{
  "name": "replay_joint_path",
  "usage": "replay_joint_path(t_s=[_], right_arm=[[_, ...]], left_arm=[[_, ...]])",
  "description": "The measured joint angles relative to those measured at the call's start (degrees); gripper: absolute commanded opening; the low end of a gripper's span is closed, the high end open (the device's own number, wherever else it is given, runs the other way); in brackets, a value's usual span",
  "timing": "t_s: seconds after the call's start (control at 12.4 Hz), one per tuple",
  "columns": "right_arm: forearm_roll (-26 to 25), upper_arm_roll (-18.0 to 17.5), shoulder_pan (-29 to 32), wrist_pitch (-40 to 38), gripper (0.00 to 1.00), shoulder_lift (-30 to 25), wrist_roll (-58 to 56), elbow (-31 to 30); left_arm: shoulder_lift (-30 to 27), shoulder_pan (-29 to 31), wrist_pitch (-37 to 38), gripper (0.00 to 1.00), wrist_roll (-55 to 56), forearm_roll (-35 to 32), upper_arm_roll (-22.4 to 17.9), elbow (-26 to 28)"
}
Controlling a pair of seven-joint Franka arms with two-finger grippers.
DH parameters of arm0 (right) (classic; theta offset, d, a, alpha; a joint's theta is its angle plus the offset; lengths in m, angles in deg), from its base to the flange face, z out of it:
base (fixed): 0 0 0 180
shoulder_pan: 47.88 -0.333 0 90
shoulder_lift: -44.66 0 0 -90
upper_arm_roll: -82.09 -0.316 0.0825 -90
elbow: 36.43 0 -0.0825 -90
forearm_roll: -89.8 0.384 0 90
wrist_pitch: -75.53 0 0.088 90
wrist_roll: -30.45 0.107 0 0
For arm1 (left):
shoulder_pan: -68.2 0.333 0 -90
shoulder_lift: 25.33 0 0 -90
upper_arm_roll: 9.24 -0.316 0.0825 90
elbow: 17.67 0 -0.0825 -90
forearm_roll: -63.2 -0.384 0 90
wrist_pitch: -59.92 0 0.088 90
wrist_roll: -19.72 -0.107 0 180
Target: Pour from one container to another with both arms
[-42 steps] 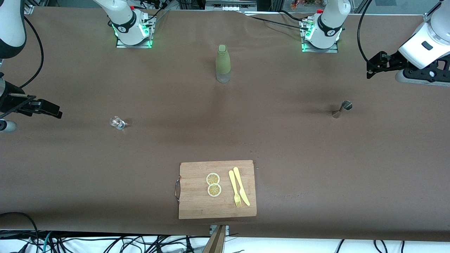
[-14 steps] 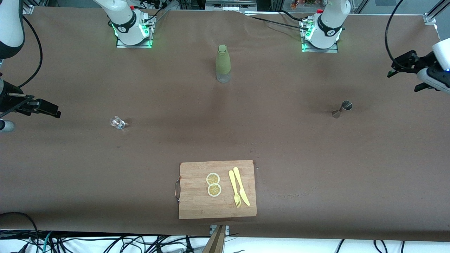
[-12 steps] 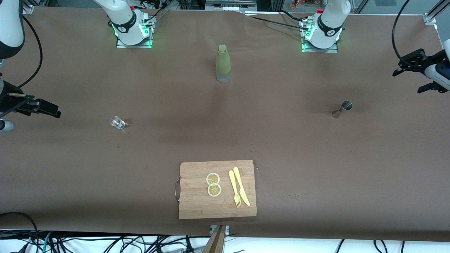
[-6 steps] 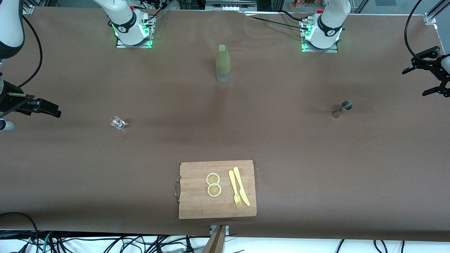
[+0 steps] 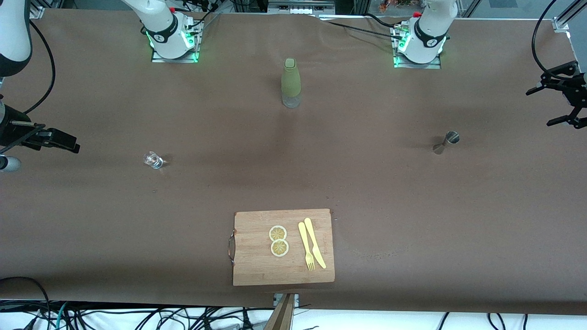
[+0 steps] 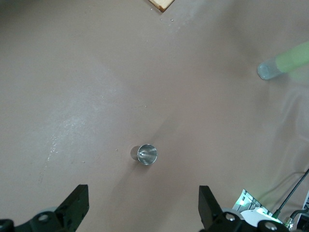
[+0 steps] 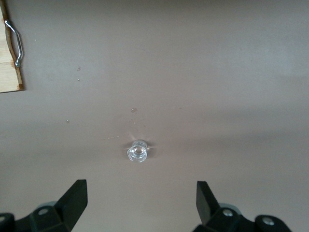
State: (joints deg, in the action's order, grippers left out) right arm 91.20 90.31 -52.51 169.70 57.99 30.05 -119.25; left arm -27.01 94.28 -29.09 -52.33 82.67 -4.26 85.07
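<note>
Overview from the front camera: the left gripper [image 5: 565, 101] hangs at 3 o'clock over the left arm's end of the table, fingers spread, holding nothing. It has swung outward toward that edge over the last seconds, and the metal jigger [image 5: 445, 142] stands clear of it on the table. The right gripper [image 5: 54, 140] waits at 9 o'clock over the right arm's end, unchanged, also spread and empty. The small glass [image 5: 153, 160] stands toward the right arm's end. The green bottle [image 5: 290, 83] stands upright at 12 o'clock; the cutting board [image 5: 257, 270] lies at 6 o'clock.

Left wrist view: the jigger [image 6: 145, 154] sits centred ahead of the parted fingers [image 6: 75, 205], untouched.

Right wrist view: the glass [image 7: 137, 151] sits centred ahead of parted fingers [image 7: 73, 199].

Judgement: both arms are aligned for descent; no container is grasped yet, and pouring has not begun.
</note>
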Motion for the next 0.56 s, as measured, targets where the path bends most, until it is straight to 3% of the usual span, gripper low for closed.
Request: replay_joint_path(t_s=[0.56], right_arm=[[0.00,0.06,0.52,-0.04,1.00,0.87,-8.10,-0.33]], left_arm=[[2.37,6.08,-0.09,1.00,-18.82,7.35,-0.02,3.78]])
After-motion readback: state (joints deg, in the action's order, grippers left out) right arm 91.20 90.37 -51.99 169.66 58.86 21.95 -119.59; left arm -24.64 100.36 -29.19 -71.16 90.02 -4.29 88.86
